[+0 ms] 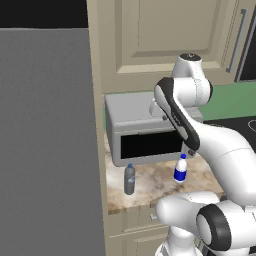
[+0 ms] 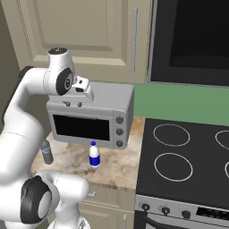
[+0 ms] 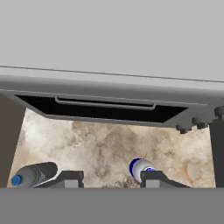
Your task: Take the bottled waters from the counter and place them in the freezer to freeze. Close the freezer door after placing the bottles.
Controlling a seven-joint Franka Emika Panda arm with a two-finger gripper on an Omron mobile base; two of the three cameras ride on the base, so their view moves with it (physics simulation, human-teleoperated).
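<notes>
Cream cabinets [image 2: 89, 31] fill the wall above a marbled beige table [image 1: 155, 187] in a rendered kitchen. From left to right in the left base view: a tall flat grey panel [image 1: 47, 145] fills the left side, then comes the table, bearing a grey toaster oven [image 1: 145, 132] with a dark glass door. In front of the oven, near the table's left end, the translucent grey bottle [image 1: 129, 179] stands upright. Well apart from it to the right, the white bottle with the blue label [image 1: 180, 168] also stands upright on the table, just in front of the oven. Right of the table lies a black stovetop [image 2: 188, 161] with ring burners, with a green wall [image 2: 183, 100] behind it.

The end effector [image 3: 107, 179] hangs above the table in front of the oven, over the gap between the two bottles. Its jaws are open and grip nothing; neither bottle is touched
</notes>
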